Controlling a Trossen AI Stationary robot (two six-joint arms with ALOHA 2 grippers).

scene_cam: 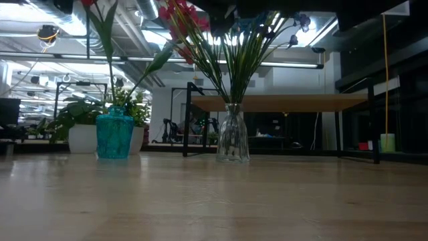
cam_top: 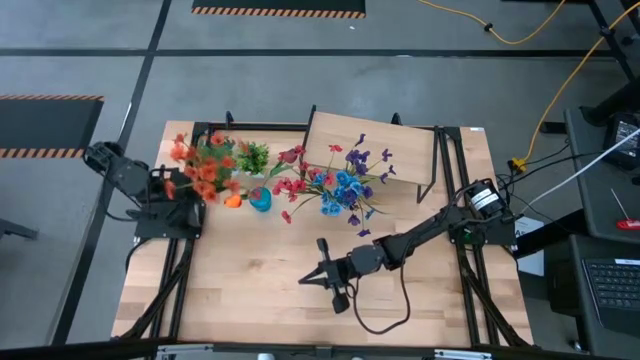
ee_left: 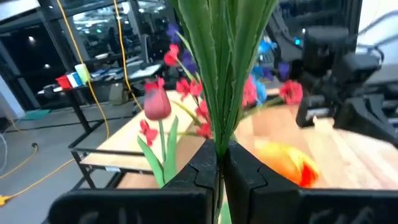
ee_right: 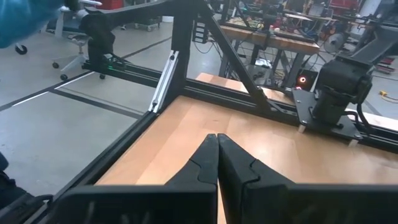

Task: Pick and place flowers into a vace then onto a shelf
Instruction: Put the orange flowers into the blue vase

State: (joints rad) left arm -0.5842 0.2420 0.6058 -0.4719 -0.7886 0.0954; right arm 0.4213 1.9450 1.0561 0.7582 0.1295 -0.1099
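Note:
My left gripper [cam_top: 188, 192] is at the table's left edge, shut on an orange-bloomed flower spray [cam_top: 203, 166]. In the left wrist view its green stems [ee_left: 224, 74] rise past the fingers. A clear glass vase [scene_cam: 233, 137] near the table's middle holds red, blue and purple sprays [cam_top: 340, 188]. A blue vase [scene_cam: 115, 136] stands to its left with stems in it. An orange tulip bloom [cam_top: 233, 200] shows beside the blue vase. The shelf [cam_top: 375, 150] stands at the far edge. My right gripper [cam_top: 330, 277] is shut on nothing, near the table's middle. My left gripper pinches the orange spray's bundle of green stems [ee_left: 219, 134] between its two fingers [ee_left: 199, 171]. It comes level from the table's left side, with the fingers across the stems. The blooms spread out beyond the fingers; the stems' lower end is hidden behind the gripper.
A white pot with a leafy green plant [cam_top: 251, 158] stands at the far edge, between the held spray and the blue vase. The shelf's black legs [scene_cam: 186, 120] stand behind the clear vase. The near half of the table [cam_top: 230, 290] is bare wood apart from my right arm.

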